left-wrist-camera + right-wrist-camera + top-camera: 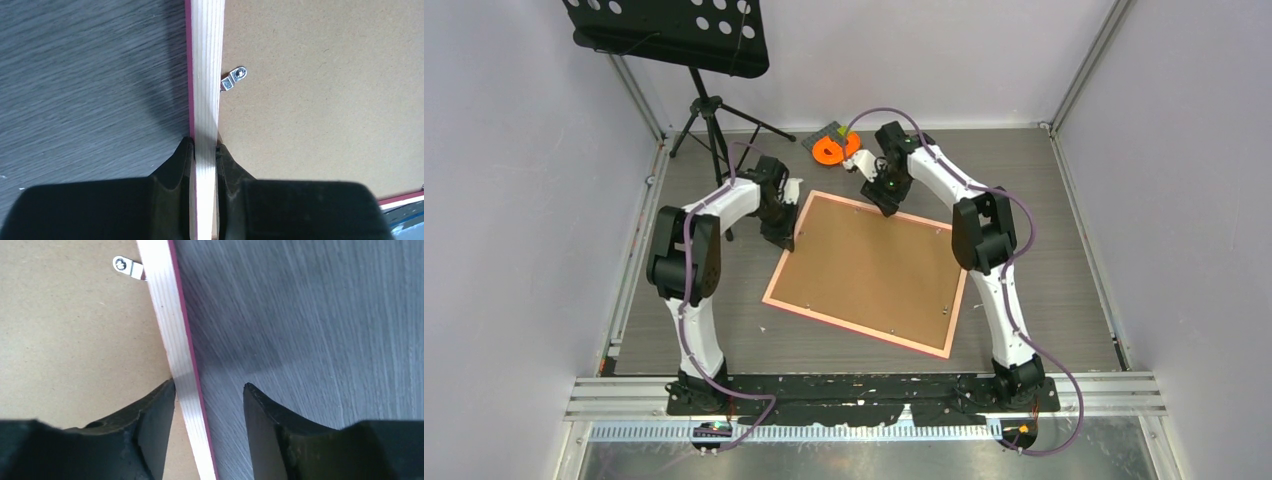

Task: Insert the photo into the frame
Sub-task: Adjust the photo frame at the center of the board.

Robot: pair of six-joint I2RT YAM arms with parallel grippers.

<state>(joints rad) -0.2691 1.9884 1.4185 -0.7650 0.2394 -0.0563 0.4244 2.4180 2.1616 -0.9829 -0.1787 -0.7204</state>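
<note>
Gripping the frame [206,60] edge-on, my left end effector [204,147] is clamped; my right end effector [209,386] straddles another edge, spread wide.

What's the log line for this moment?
left gripper: shut on frame | right gripper: open, straddling frame edge | backing board: in frame | photo: not visible

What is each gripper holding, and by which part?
The left gripper pinches the frame by its side rail. The right gripper straddles another rail, open, gripping nothing.
</note>
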